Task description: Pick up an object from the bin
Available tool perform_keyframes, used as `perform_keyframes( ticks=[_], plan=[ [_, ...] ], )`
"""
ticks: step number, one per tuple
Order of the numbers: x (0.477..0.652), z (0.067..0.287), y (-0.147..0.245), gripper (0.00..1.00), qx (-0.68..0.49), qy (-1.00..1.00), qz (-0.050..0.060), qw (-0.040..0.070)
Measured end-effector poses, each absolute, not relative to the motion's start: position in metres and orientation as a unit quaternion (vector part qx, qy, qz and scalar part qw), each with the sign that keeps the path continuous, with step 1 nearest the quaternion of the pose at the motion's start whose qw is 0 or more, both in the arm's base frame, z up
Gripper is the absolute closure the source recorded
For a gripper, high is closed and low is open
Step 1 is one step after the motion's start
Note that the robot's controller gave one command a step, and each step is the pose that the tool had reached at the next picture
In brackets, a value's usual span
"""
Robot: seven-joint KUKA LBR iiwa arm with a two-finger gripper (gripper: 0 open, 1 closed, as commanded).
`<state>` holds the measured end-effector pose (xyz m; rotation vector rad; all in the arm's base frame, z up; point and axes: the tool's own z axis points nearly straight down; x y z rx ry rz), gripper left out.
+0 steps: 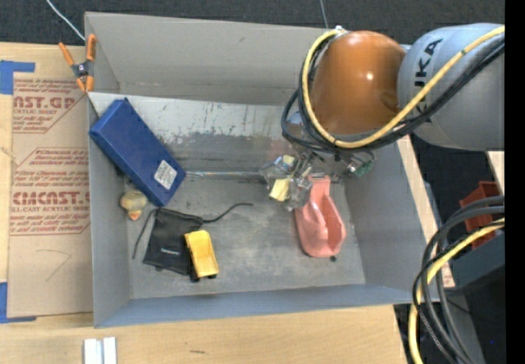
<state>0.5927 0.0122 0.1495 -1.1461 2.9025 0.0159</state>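
We are observing 1 soft, rounded, smooth pink object [320, 227] lying at the right of the grey metal bin [205, 51]. The gripper [297, 179] is hanging, angled downward, at its upper end; we cannot tell its state.

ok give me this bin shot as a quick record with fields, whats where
bin: grey metal bin, a few loose things, no heap
arm: arm in from the right, orange cover on its wrist, its end low over the bin's right middle
nearest the arm's end: pink soft lump just below it; small yellow-white piece on its left
left side: blue box by the left wall, beige lump below it
front left: black flat thing with yellow block against it
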Motion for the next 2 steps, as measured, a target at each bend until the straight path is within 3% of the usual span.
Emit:
perform_keyframes(
  ticks=[1, 2],
  plan=[
    [0.591, 0.197, -0.009, 1.0, -0.357, 0.934, 0.005, 0.009],
    [0.579, 0.288, -0.003, 1.0, -0.342, 0.94, 0.007, 0.009]
  ],
)
